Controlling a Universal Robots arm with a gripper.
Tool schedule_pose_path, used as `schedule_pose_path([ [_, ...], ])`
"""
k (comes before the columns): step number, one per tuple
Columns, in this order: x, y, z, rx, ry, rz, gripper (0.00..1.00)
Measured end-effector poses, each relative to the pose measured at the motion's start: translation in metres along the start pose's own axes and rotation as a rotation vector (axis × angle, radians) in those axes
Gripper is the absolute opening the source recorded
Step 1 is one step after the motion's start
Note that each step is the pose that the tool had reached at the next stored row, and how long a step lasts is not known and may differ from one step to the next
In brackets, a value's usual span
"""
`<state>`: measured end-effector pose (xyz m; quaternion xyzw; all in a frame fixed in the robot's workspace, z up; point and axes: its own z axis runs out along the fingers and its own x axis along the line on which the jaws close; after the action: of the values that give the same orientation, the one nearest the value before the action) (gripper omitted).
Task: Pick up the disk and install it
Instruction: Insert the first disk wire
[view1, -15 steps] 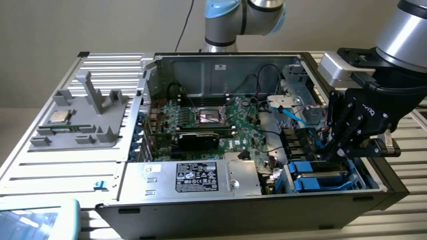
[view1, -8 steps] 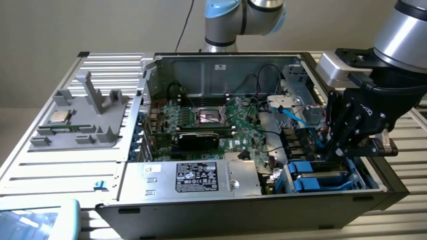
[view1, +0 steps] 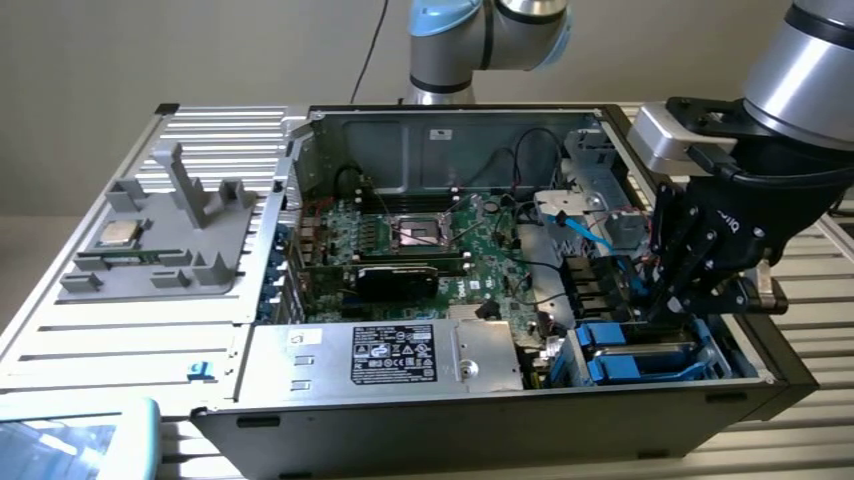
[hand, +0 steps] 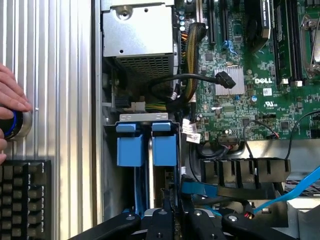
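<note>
The disk (hand: 164, 150) stands on edge in the drive bay at the case's front corner, its blue carrier frame facing the wrist camera. A second blue carrier (hand: 131, 147) sits right beside it in the same bay. My gripper (hand: 169, 197) reaches down into this bay, and its narrow fingers are closed on the end of the disk. In the exterior view my gripper (view1: 663, 305) hangs over the blue carriers (view1: 627, 352) at the exterior view's right, its fingertips hidden inside the bay.
A silver power supply (view1: 394, 355) with a black label lies beside the bay. The motherboard (view1: 427, 245) and black cables (hand: 185, 80) fill the case. A grey fixture (view1: 160, 240) holds a small chip. A person's hand (hand: 12, 97) rests on a button beside a keyboard (hand: 25, 200).
</note>
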<state>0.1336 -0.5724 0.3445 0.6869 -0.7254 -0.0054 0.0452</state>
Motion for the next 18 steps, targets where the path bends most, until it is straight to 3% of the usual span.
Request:
schedule_pose_path([
  [5,-0.0001,0.0001,0.0,0.001,0.0056,0.0,0.16],
  [9,-0.0002,0.0006,-0.0001,0.0086,0.0227,0.002,0.16],
  [10,-0.0007,0.0007,0.0,0.0092,0.0241,0.001,0.16],
  [13,-0.0006,0.0013,0.0,0.0093,0.0239,0.0,0.16],
  [15,-0.0006,0.0023,0.0002,0.0103,0.0203,0.0,0.16],
  [18,-0.0005,0.004,0.0004,0.0164,0.0162,0.0,0.16],
])
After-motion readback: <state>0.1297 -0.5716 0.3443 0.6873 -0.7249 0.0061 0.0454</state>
